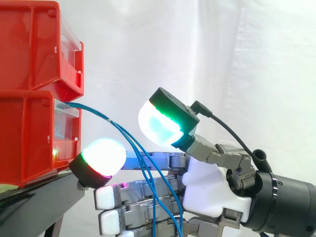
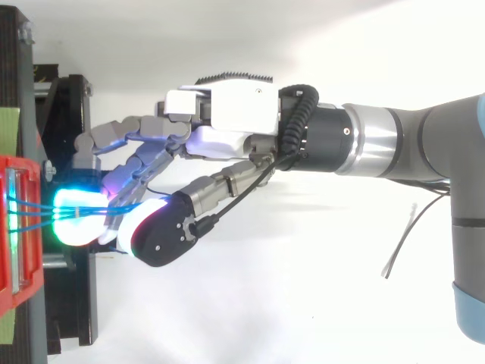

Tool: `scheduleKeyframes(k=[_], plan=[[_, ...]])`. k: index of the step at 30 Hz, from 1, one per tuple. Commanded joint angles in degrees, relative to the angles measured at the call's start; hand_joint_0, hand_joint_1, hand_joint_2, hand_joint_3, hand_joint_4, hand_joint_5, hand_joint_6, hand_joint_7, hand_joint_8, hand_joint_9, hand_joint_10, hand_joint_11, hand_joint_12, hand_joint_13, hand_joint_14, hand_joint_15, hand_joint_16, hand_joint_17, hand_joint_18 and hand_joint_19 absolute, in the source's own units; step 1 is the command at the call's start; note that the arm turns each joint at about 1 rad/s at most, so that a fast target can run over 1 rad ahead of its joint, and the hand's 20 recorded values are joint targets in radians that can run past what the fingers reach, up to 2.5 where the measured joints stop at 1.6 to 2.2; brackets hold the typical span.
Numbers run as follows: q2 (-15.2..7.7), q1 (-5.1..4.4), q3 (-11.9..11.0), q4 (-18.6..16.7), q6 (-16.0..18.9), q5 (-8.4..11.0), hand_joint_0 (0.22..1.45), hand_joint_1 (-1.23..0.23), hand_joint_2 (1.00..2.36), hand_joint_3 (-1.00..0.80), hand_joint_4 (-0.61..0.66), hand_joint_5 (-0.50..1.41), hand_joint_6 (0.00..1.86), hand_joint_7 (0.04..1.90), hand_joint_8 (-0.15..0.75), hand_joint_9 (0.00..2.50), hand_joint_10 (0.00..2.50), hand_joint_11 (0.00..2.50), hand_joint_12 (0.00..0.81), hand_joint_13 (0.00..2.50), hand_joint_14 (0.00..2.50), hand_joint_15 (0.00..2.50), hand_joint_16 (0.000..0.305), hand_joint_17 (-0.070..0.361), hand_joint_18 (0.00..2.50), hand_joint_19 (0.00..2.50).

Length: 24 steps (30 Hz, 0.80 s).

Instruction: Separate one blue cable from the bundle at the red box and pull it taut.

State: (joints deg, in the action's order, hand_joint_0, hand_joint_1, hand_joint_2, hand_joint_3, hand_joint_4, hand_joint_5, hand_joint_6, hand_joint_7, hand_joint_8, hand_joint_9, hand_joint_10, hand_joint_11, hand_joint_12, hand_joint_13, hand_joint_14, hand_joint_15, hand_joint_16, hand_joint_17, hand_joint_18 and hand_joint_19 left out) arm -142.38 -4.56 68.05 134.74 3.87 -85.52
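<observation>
1. White curtain [image 1: 256,54] hangs behind everything. The robot hand [image 1: 212,190] reaches in from the right with its fingers stretched nearly straight toward the left. Its thumb is lifted well clear above them, so the hand is spread apart and clamps nothing.
2. One glowing fingertip [image 1: 101,157] (white, edged green and red) sits just beside the front of the lower red box [image 1: 29,138].
3. Several blue cables [image 1: 126,134] leave that box's front and arc down to the right. They hang slack across the fingers, below the raised thumb, with the strands close together.
4. An upper red box [image 1: 34,49] is stacked on the lower one, and both stand on a black stand [image 1: 39,197].
5. The step in hand looks like singling out a strand, and none seems separated yet. The next move calls for slipping a fingertip between the strands, closing the thumb on one only, then drawing away from the box until the sag is gone.
</observation>
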Motion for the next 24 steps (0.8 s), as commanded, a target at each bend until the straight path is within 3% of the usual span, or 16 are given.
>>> scheduleKeyframes(k=[1,6,12,24], plan=[[0.0,0.26,0.0,0.2,-0.1,-0.7,0.6,-0.68,1.01,-0.35,0.2,-0.17,0.5,1.22,0.357,0.69,0.01,0.62,0.375,0.82,0.02,0.54,0.045,0.102,0.8,0.48],[0.0,0.69,0.0,1.0,0.0,-2.81,0.6,-0.68,1.01,-0.33,0.19,-0.17,0.51,1.22,0.357,0.69,0.02,0.62,0.376,0.82,0.02,0.54,0.045,0.102,0.8,0.48],[0.0,0.87,0.0,1.1,0.1,-3.86,0.6,-0.68,1.01,-0.33,0.19,-0.17,0.52,1.21,0.356,0.7,0.02,0.62,0.376,0.82,0.02,0.54,0.045,0.102,0.81,0.49],[0.1,1.13,0.0,0.8,0.3,-4.13,0.59,-0.68,1.01,-0.38,0.19,-0.17,0.54,1.19,0.36,0.71,0.01,0.62,0.378,0.84,0.02,0.55,0.046,0.103,0.82,0.49]])
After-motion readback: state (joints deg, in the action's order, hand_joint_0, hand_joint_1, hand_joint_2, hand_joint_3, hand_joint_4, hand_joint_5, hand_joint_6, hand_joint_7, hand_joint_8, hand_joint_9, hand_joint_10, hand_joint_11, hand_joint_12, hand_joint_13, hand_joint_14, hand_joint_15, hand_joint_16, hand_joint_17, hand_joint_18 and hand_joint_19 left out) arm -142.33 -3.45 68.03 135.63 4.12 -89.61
